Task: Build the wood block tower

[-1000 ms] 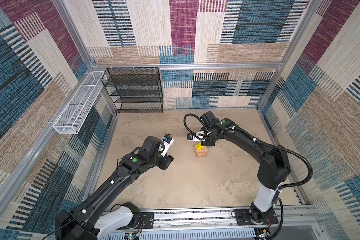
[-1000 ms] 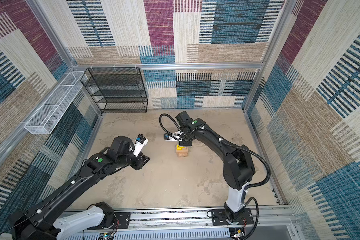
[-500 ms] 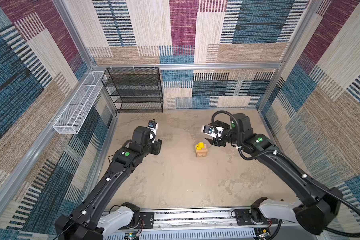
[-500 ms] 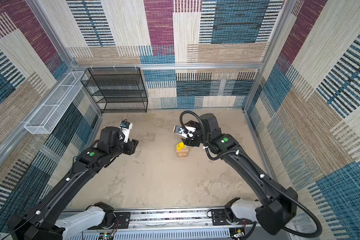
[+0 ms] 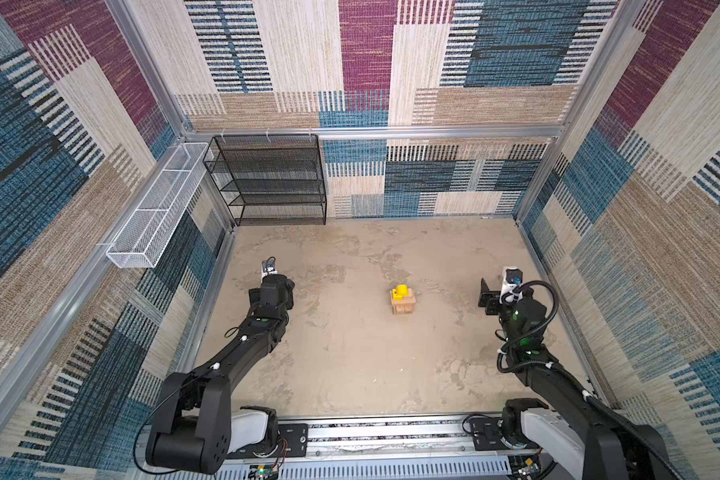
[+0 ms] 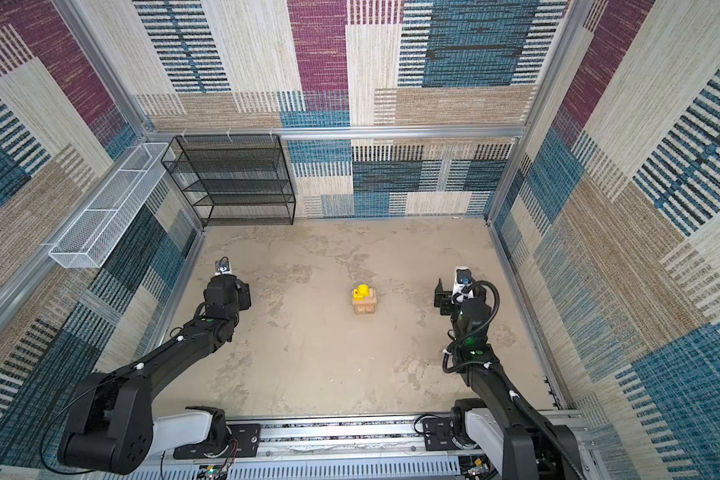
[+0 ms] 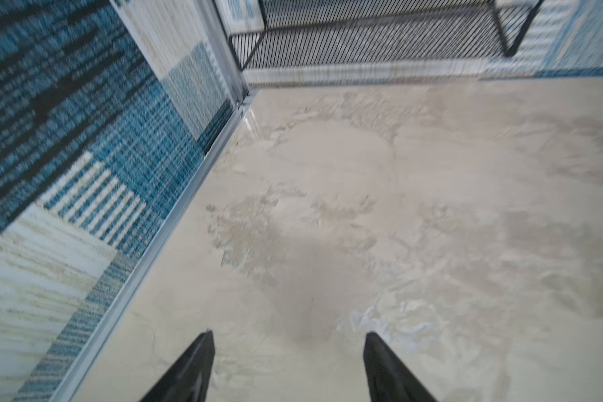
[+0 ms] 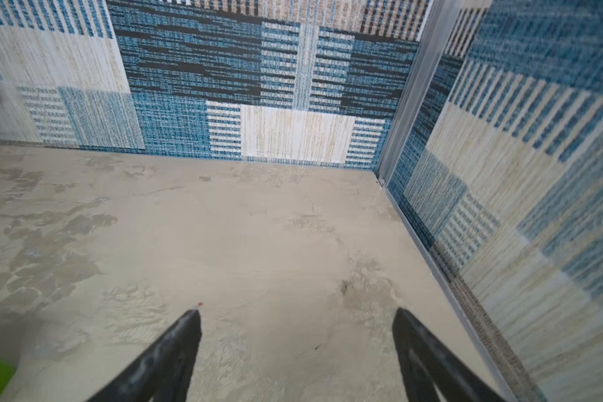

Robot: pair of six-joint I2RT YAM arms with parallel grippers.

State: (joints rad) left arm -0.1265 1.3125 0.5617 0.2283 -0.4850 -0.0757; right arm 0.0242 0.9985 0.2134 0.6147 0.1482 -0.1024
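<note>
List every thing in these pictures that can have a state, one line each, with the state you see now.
tower: standing upright, not held.
yellow piece: resting on top of the tower.
left gripper: fingers open, holding nothing.
right gripper: fingers open, holding nothing.
black wire rack: upright, shelves bare.
white wire basket: mounted level, nothing seen inside.

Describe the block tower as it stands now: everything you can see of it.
The tower is a small compact stack of tan wooden blocks, upright, with block ends showing on its near side. A yellow piece, rounded on top, sits on its top layer, toward the left edge. It stands alone on the tabletop; nothing else touches it.
</note>
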